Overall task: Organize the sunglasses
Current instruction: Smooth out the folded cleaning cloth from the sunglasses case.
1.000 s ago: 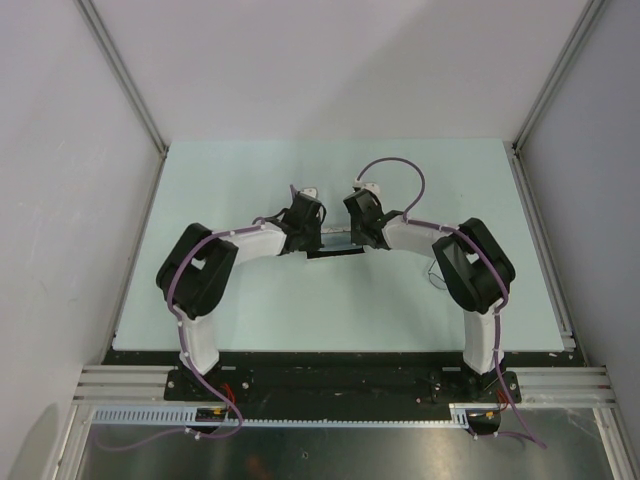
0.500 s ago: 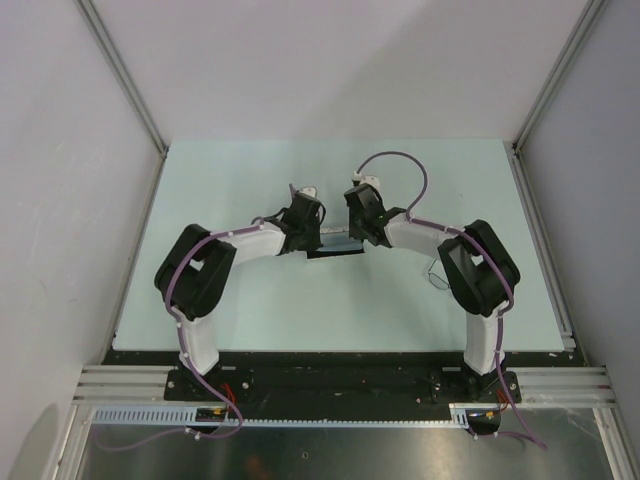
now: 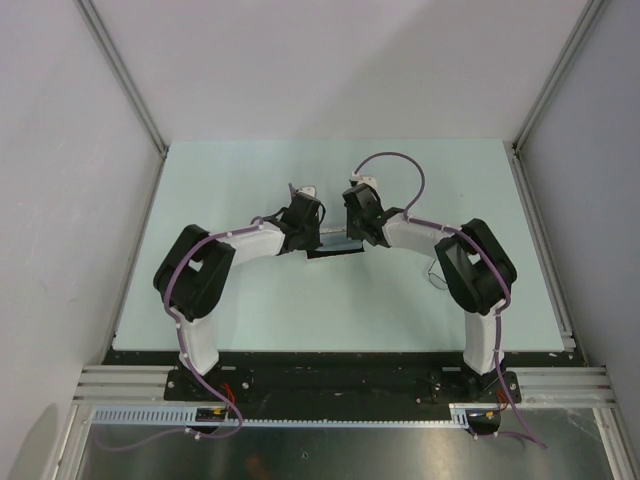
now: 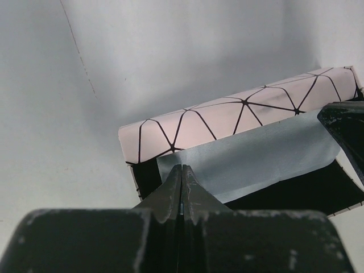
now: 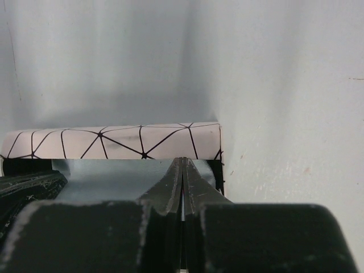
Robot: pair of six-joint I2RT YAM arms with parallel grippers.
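Note:
A pink case [image 4: 239, 114] with black triangle lines lies open at mid-table, its black inside [image 4: 307, 187] showing. A grey cloth [image 4: 256, 159] stretches over that opening. My left gripper [image 4: 182, 170] is shut on the cloth's left end, and my right gripper [image 5: 182, 165] is shut on its right end, next to the case [image 5: 114, 141]. In the top view both grippers [image 3: 318, 235] [image 3: 352, 237] meet over the case [image 3: 335, 252]. Thin-framed sunglasses [image 3: 437, 272] lie on the table beside the right arm's elbow.
The pale green table [image 3: 240, 180] is walled in by grey panels on the left, back and right. The right arm's purple cable [image 3: 395, 160] loops above the wrist.
The right wrist has shifted slightly away from the bases. Both grippers stay shut on the cloth over the case.

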